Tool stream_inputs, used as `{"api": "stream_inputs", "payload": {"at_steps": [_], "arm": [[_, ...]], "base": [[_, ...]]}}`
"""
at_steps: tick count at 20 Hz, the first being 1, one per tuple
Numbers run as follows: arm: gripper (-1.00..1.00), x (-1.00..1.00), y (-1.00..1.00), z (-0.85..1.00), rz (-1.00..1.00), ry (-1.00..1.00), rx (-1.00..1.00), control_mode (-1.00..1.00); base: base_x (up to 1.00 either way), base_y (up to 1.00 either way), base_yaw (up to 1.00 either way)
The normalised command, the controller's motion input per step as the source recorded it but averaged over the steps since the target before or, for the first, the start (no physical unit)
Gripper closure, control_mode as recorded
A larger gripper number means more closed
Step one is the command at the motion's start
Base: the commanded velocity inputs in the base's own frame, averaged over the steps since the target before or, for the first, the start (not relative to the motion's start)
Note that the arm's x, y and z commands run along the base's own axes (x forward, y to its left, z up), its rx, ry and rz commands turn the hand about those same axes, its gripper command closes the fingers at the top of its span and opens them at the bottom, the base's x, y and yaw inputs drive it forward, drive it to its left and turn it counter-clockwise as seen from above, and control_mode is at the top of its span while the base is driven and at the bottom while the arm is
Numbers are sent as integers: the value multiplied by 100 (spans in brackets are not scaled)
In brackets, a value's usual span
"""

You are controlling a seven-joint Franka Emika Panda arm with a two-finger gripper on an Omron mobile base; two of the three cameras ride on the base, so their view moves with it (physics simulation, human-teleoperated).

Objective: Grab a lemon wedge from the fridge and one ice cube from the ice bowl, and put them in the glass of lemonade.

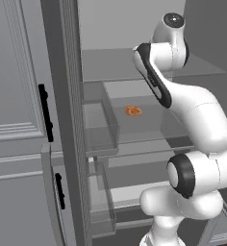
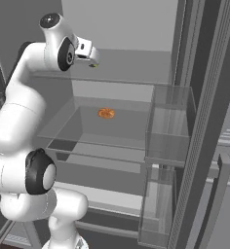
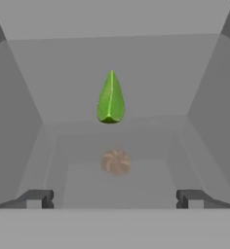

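The fridge [image 2: 119, 34] stands open, pale grey inside with glass shelves. A small yellow-green pointed lemon wedge [image 3: 111, 99] lies on an upper glass shelf, straight ahead of the hand and some way beyond the fingertips [image 3: 36, 198]. My gripper [image 3: 114, 198] is open, with nothing between its widely spread fingers. In the right base view the gripper [image 2: 93, 61] is held just above the upper shelf [image 2: 126, 80], inside the fridge. The ice bowl, ice cube and glass of lemonade are out of view.
A small flat orange item [image 2: 105, 113] lies on the lower glass shelf [image 2: 87, 133], and the orange item [image 3: 116, 162] shows through the glass below the wedge. Clear door bins [image 2: 168, 131] flank the opening. Light grey cabinets [image 1: 17, 96] with black handles stand at the left.
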Motion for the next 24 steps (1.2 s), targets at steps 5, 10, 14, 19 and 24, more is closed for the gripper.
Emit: {"api": "stream_inputs", "payload": {"at_steps": [5,10,14,19,24], "arm": [[-100,69,0,-17,0,0,-2,-100],[-100,74,0,-26,0,1,-1,-100],[-100,82,0,-12,0,4,0,-100],[-100,79,-1,-3,0,3,0,-100],[100,33,-19,-11,-2,9,0,-100]], "base": [[0,0,0],[0,0,0],[0,0,0],[0,0,0],[0,0,0]]}}
